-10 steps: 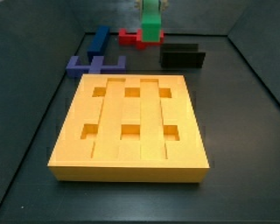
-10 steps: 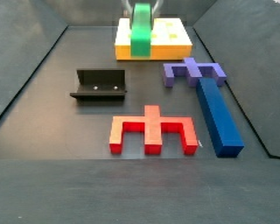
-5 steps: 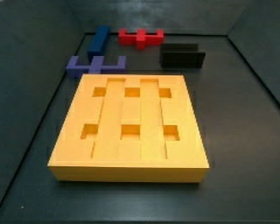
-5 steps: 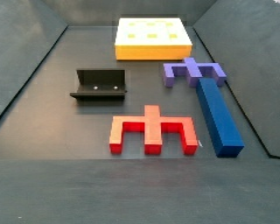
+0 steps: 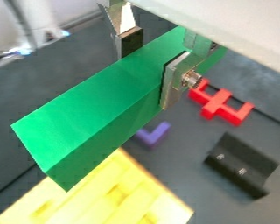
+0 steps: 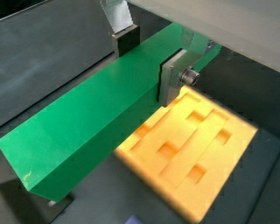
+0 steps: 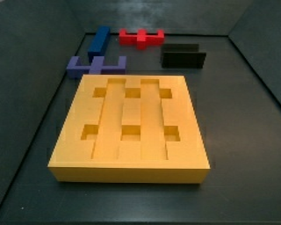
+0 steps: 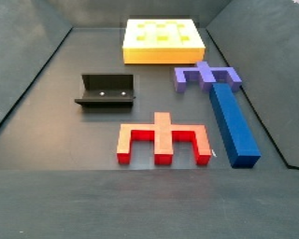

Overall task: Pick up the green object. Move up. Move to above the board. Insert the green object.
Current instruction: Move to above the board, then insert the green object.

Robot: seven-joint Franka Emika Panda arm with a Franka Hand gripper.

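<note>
Gripping the green object (image 5: pixel 101 118), the end effector (image 5: pixel 152 54) escapes both side views.

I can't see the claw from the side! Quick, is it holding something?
Gripper: shut on the green bar, out of both side views, above the board.

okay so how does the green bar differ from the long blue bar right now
The green object is held in the pincer, seen only in both wrist views, its fingers clamped across its width; the long blue bar lies on the floor. The green object is up in the air, out of both side views; the blue bar shows in both. Colour differs: green against blue. Both are long, straight bars.
</note>
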